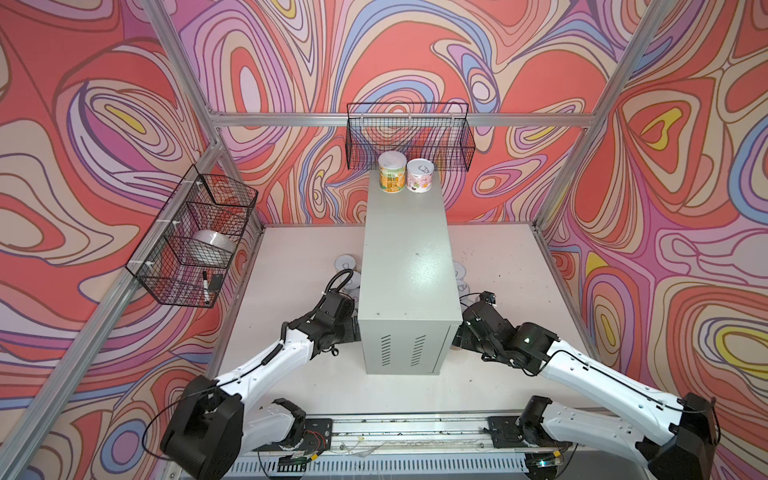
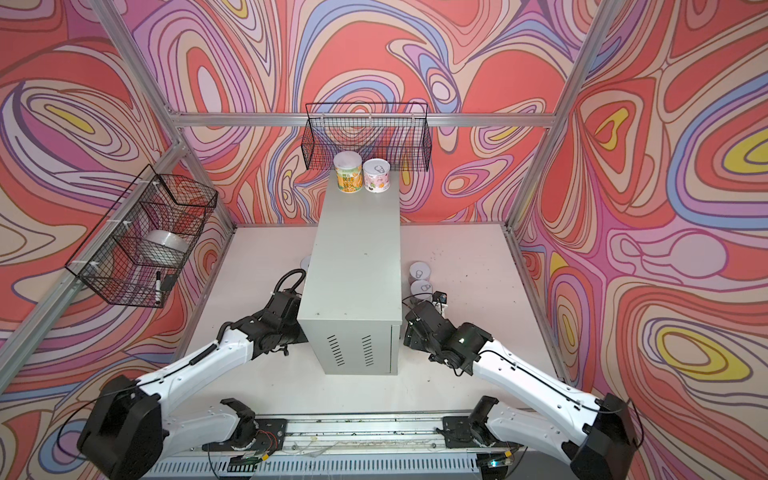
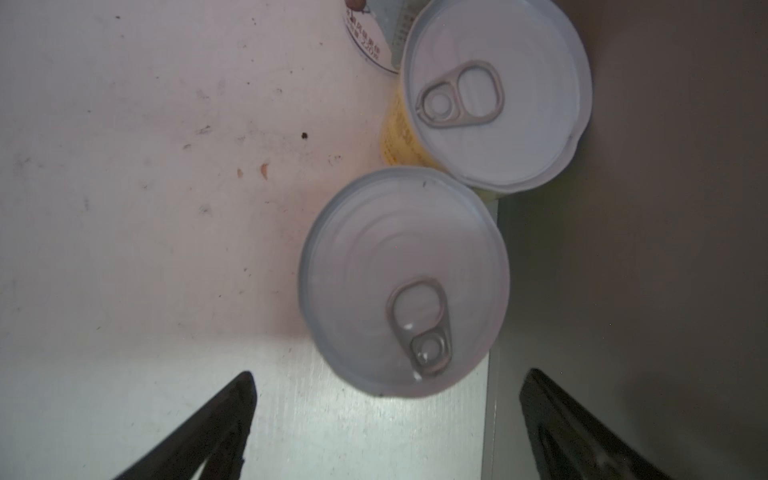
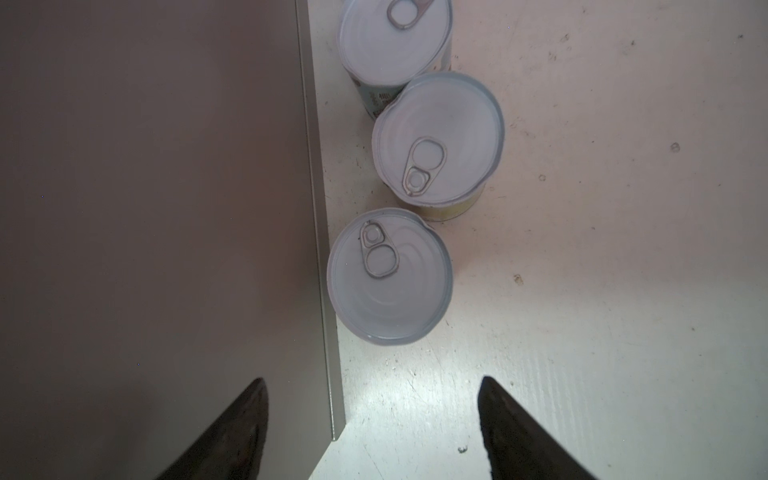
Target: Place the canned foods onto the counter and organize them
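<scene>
Left gripper low beside counter, right gripper mirrored (both spread)

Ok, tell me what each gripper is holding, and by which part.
Nothing. The left gripper and right gripper are both open and empty; the tins ahead of them stand ungripped.

In both top views the counter hides part of the cans beside it. The picture edge cuts off a third can in the left wrist view and the farthest can in the right wrist view.
</scene>
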You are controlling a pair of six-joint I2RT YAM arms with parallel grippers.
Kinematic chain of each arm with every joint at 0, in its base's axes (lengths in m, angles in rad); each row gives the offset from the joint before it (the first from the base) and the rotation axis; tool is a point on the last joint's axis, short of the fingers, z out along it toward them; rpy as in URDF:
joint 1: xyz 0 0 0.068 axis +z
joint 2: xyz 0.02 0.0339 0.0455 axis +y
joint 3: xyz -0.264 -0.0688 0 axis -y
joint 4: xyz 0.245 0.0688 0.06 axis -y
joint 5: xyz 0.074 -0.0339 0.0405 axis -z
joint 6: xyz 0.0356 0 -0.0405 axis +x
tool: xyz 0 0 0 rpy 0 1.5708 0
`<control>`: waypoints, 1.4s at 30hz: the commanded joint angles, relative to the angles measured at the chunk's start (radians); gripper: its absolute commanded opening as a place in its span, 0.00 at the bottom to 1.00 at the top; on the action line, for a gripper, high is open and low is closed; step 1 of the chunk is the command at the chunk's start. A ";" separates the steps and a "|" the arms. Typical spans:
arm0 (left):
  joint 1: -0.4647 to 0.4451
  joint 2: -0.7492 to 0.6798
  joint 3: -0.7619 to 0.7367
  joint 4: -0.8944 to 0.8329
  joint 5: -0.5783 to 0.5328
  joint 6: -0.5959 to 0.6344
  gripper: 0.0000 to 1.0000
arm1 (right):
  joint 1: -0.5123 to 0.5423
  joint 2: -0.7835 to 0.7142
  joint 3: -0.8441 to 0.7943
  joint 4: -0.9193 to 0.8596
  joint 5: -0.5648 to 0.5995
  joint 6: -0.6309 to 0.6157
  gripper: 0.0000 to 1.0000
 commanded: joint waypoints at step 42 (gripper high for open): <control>-0.002 0.228 -0.031 0.277 -0.085 -0.017 0.79 | 0.007 0.035 -0.055 0.125 -0.002 -0.029 0.79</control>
